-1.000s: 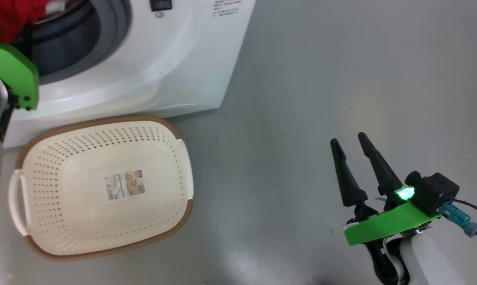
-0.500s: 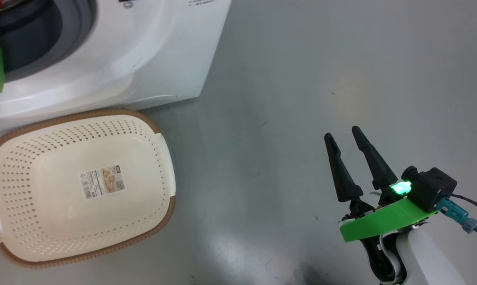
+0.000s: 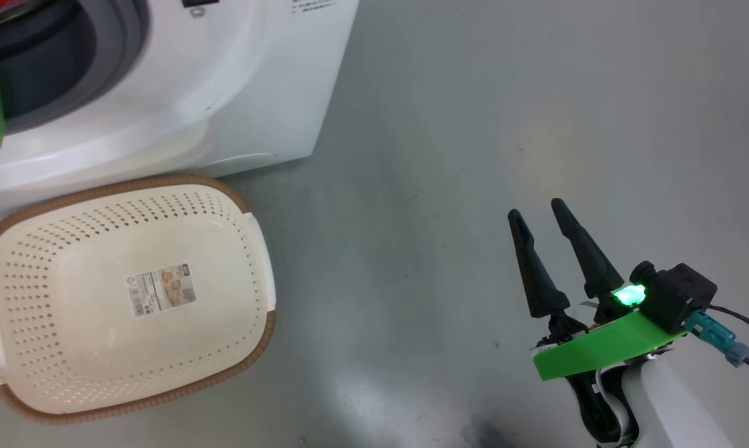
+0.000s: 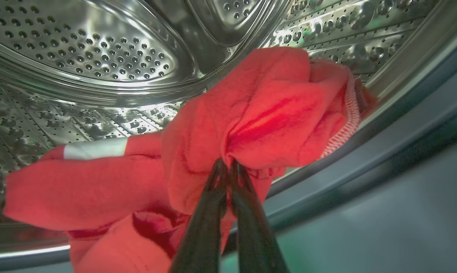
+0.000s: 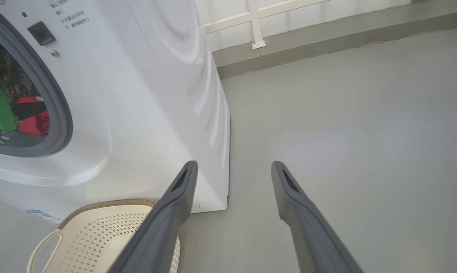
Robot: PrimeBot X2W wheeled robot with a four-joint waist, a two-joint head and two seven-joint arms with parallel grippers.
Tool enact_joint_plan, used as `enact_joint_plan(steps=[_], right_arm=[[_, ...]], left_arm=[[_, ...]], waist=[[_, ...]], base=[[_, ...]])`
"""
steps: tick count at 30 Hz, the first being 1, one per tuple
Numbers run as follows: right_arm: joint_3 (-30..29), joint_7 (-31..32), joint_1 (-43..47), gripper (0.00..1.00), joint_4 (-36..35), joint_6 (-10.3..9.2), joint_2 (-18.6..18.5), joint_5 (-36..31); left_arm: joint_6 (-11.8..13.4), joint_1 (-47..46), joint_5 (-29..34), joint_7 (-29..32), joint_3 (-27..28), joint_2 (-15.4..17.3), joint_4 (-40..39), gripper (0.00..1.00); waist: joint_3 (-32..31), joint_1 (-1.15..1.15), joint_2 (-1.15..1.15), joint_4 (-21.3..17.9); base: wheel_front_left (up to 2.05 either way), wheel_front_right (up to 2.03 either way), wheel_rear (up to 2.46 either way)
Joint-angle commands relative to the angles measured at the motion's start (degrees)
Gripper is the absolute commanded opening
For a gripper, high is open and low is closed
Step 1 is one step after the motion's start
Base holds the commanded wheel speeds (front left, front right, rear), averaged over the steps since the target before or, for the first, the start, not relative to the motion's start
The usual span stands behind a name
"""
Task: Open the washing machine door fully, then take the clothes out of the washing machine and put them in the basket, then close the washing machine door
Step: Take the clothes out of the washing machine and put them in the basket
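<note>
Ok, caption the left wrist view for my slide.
The left gripper, shut on the red clothes, inside the washing machine.

Smooth, pale grey floor [image 3: 474, 155] with soft reflections of light. At the far left a white washing machine [image 3: 225, 81] stands on it. Just near of the machine's base, a cream perforated basket [image 3: 32, 261] with a brown rim sits upright on the floor, close against the machine's front.
</note>
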Motion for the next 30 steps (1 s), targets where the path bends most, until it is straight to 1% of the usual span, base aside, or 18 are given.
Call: enact_joint_plan(steps=[1, 6, 10, 15, 19, 25, 30], right_arm=[[0.62, -0.37, 0.43, 1.00, -1.36, 0.36, -0.01, -0.09], [0.18, -0.37, 0.50, 1.00, -0.88, 0.36, -0.01, -0.90], [-0.29, -0.37, 0.62, 1.00, -0.40, 0.36, -0.01, -1.68], [-1.14, -0.37, 1.27, 1.00, 0.24, 0.36, -0.01, -2.67], [-2.07, -0.37, 2.17, 1.00, 0.69, 0.36, -0.01, -3.61], [-3.35, -0.37, 3.60, 1.00, 1.35, 0.36, -0.01, -4.66], [-4.13, -0.37, 4.62, 1.00, 1.70, 0.36, -0.01, -5.28]], left_arm=[[-0.20, -0.17, -0.65, -0.86, 0.84, 2.23, -0.77, 0.00], [-0.32, 1.18, -3.20, -3.59, 2.46, 0.69, -0.72, 0.00], [-0.60, 2.80, -6.85, -6.07, 5.23, -1.14, -0.87, 0.00], [-1.04, 6.83, -11.28, -7.63, 8.85, -2.80, -3.80, 0.00], [-1.21, 12.38, -13.84, -7.71, 13.09, -3.22, -12.58, 0.00], [-1.31, 22.53, -13.86, -7.73, 19.88, -4.78, -24.89, 0.00], [-1.34, 29.19, -12.96, -7.73, 23.77, -6.82, -33.46, 0.00]], waist=[[-0.41, 0.00, 0.00, 0.44], [-1.98, 0.00, 0.00, 1.92], [-3.69, 0.00, 0.00, 3.57], [-6.58, 0.00, 0.00, 5.66], [-8.75, 0.00, 0.00, 7.57], [-11.88, 0.00, 0.00, 10.20], [-13.83, 0.00, 0.00, 11.80]], base=[[0.00, 0.00, 0.00], [0.00, 0.00, 0.00], [0.00, 0.00, 0.00], [0.00, 0.00, 0.00], [0.00, 0.00, 0.00], [0.00, 0.00, 0.00], [0.00, 0.00, 0.00]])
